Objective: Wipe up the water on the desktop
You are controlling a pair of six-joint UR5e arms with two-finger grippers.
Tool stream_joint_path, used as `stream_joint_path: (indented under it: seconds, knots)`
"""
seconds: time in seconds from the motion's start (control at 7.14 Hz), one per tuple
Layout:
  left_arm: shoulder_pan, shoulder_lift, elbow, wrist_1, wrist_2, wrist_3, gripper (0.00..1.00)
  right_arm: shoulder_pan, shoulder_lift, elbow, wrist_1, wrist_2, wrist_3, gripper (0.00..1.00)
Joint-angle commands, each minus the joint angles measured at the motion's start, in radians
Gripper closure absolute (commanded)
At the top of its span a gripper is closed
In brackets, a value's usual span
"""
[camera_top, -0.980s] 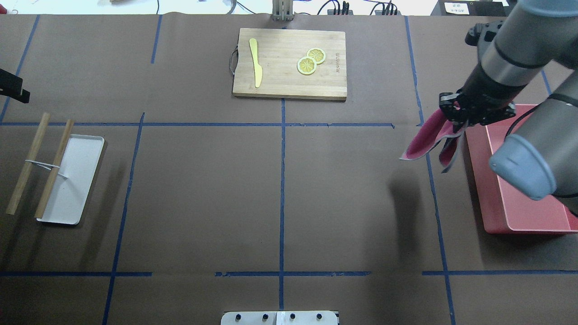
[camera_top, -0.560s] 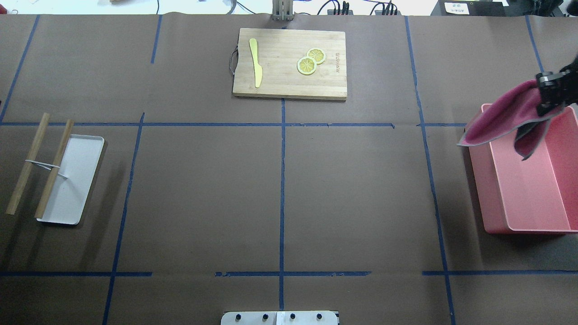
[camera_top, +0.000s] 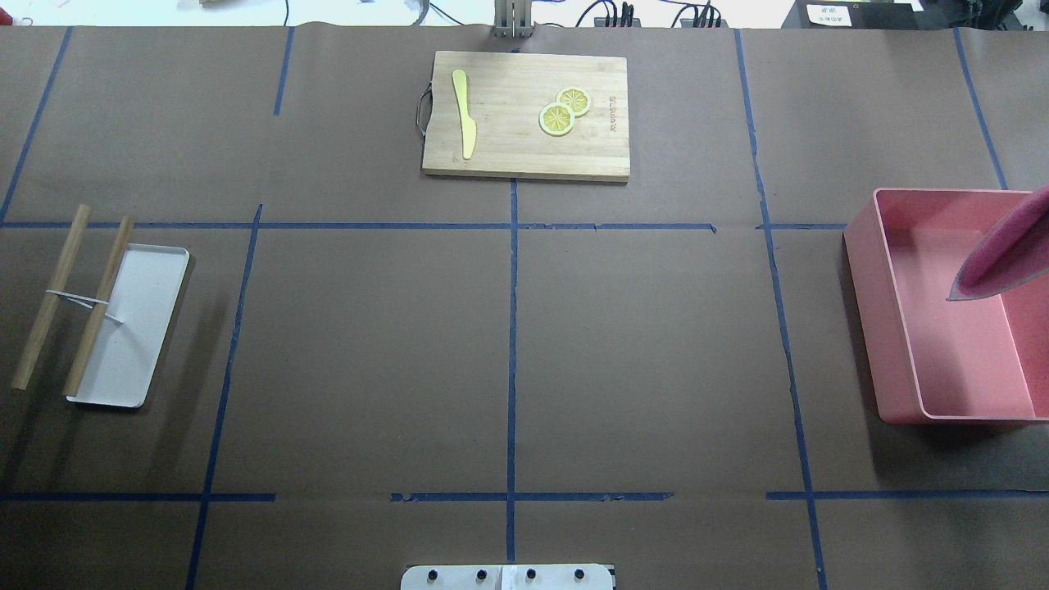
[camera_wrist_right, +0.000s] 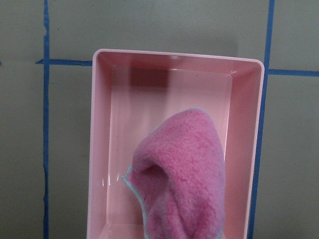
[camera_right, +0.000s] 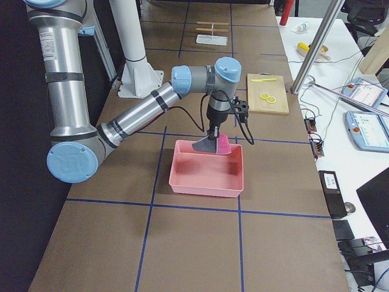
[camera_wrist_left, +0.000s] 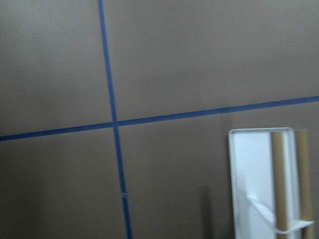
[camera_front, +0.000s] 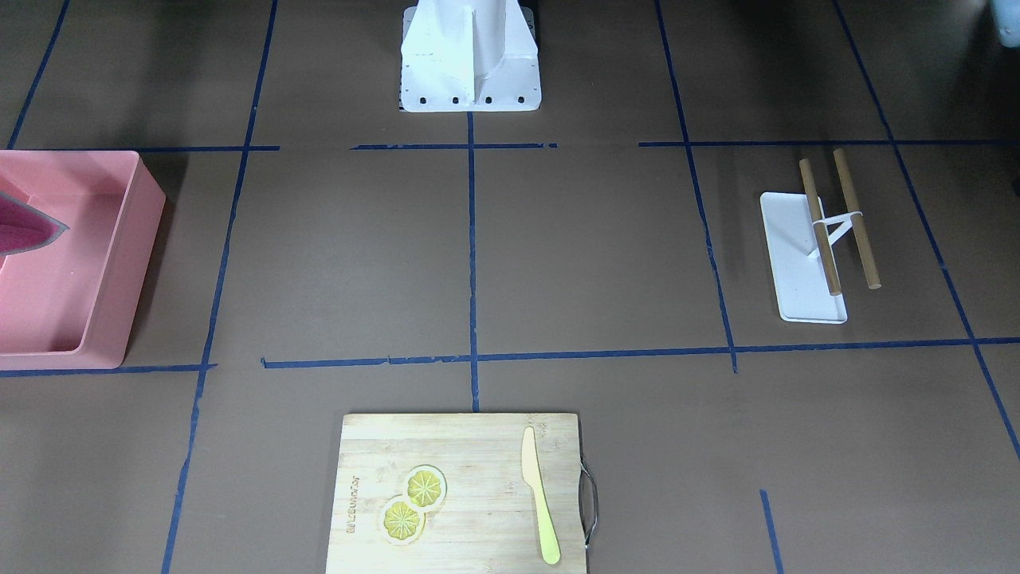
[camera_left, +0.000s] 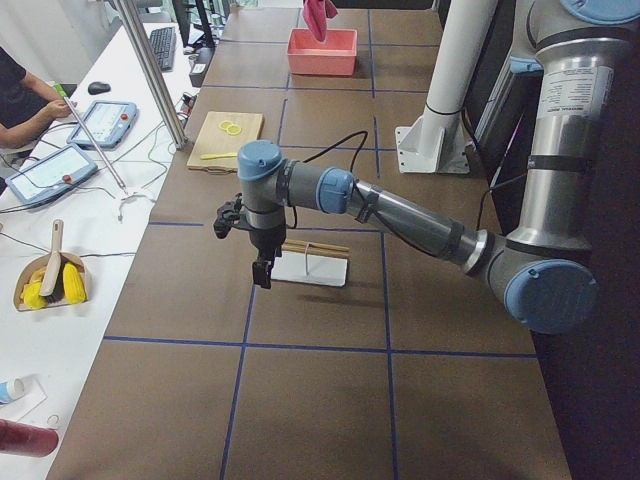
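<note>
The dark-brown desktop with its blue tape grid shows no water that I can make out. A pink cloth hangs in the air over the pink bin. It also shows at the right edge of the overhead view. In the exterior right view my right gripper is above the bin, with the cloth hanging from its tip. Its fingers are hidden in the wrist view. My left gripper points down over the desktop beside the white tray. I cannot tell whether it is open or shut.
A bamboo cutting board with a yellow knife and two lemon slices lies at the far middle. A white tray with two wooden sticks lies on the left. The pink bin stands on the right.
My right arm has moved right, out of the overhead view, carrying the cloth from the bin's left rim to over its inside. The left gripper's tip left the view earlier.
</note>
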Motion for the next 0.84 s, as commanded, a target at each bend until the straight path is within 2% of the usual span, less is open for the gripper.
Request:
stream_joint_path:
  seconds: [0.0,0.28,0.42,0.56,0.7]
  knots:
    - [-0.029,0.005,0.077,-0.002,-0.001,0.077,0.0,0.002,-0.005,-0.015,0.01,0.002,-0.012,0.01]
    - [-0.032,0.008,0.126,-0.014,-0.001,0.097,0.0,0.005,-0.008,-0.029,0.025,0.005,-0.008,0.0]
    - [-0.049,0.008,0.175,-0.052,-0.001,0.112,0.0,0.058,-0.01,-0.085,0.042,0.054,-0.014,0.0]
    - [-0.087,0.002,0.217,-0.066,-0.021,0.143,0.0,0.098,-0.035,-0.152,0.159,0.1,-0.056,0.0]
    - [-0.121,0.002,0.253,-0.067,-0.094,0.186,0.0,0.126,-0.106,-0.218,0.326,0.107,-0.161,0.0]
